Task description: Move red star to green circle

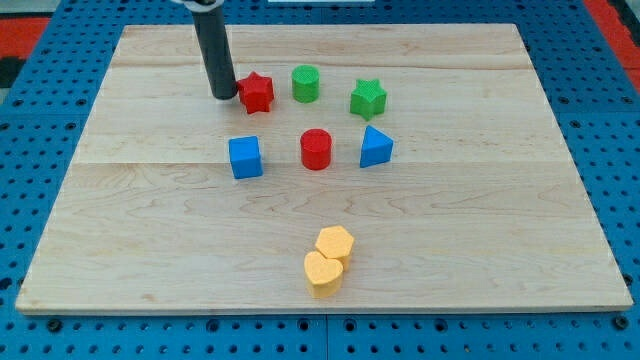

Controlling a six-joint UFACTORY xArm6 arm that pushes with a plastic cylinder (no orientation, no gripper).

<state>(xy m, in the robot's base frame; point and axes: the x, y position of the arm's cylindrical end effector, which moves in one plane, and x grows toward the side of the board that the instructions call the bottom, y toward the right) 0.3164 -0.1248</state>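
Note:
The red star (257,92) lies near the view's top, left of centre. The green circle (306,84) stands just to its right, a small gap between them. My tip (224,96) rests on the board right against the red star's left side, touching or nearly touching it. The dark rod rises from there to the view's top edge.
A green star (368,98) lies right of the green circle. Below them stand a blue cube (245,157), a red cylinder (316,149) and a blue triangle (376,147). A yellow hexagon (335,243) and a yellow heart (322,273) touch near the bottom. The wooden board (120,250) lies on a blue pegboard.

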